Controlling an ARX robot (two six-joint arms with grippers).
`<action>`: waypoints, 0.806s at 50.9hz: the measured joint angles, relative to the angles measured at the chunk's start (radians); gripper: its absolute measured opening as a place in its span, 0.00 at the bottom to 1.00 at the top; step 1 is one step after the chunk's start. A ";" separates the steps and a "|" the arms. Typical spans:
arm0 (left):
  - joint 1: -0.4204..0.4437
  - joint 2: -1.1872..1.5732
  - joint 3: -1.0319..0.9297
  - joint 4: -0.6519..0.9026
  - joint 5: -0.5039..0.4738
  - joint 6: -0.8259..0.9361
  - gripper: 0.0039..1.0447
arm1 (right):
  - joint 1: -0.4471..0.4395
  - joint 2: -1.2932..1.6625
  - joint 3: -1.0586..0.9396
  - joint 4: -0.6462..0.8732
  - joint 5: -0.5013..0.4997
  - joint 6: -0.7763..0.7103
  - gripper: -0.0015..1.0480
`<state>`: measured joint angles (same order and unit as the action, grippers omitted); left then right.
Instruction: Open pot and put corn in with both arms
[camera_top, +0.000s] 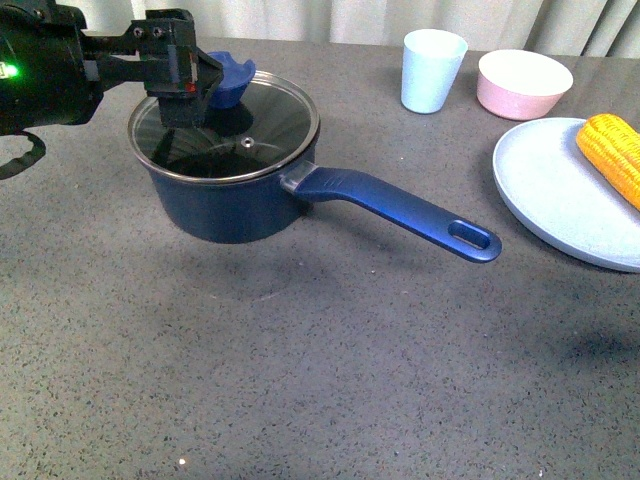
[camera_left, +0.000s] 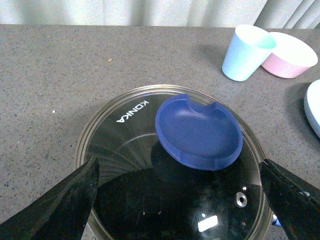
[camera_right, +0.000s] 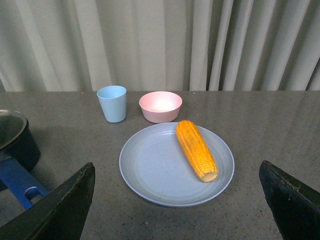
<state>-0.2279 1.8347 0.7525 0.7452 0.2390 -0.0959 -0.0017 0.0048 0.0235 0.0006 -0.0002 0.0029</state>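
Observation:
The navy pot (camera_top: 240, 205) stands at the table's back left, its long handle (camera_top: 400, 205) pointing right. The glass lid (camera_top: 265, 125) with a blue knob (camera_top: 232, 80) sits on it. My left gripper (camera_top: 188, 92) hovers open over the lid's left part, just left of the knob. In the left wrist view its fingers (camera_left: 65, 205) are spread wide above the lid (camera_left: 125, 145), near the knob (camera_left: 198, 131). The corn (camera_top: 615, 150) lies on a pale blue plate (camera_top: 550, 200) at the right. My right gripper (camera_right: 175, 210) is open and empty, back from the corn (camera_right: 196, 149) and plate (camera_right: 150, 170).
A light blue cup (camera_top: 432, 68) and a pink bowl (camera_top: 523, 82) stand at the back, between pot and plate. A curtain hangs behind the table. The right wrist view shows the pot's edge (camera_right: 15, 142) and handle end (camera_right: 17, 182).

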 joint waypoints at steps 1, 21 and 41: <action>-0.002 0.007 0.008 0.000 0.000 0.000 0.92 | 0.000 0.000 0.000 0.000 0.000 0.000 0.91; -0.029 0.103 0.126 -0.013 -0.005 0.035 0.92 | 0.000 0.000 0.000 0.000 0.000 0.000 0.91; -0.071 0.170 0.206 -0.052 -0.034 0.076 0.92 | 0.000 0.000 0.000 0.000 0.000 0.000 0.91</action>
<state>-0.2985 2.0045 0.9585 0.6933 0.2047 -0.0204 -0.0017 0.0048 0.0235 0.0006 -0.0002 0.0029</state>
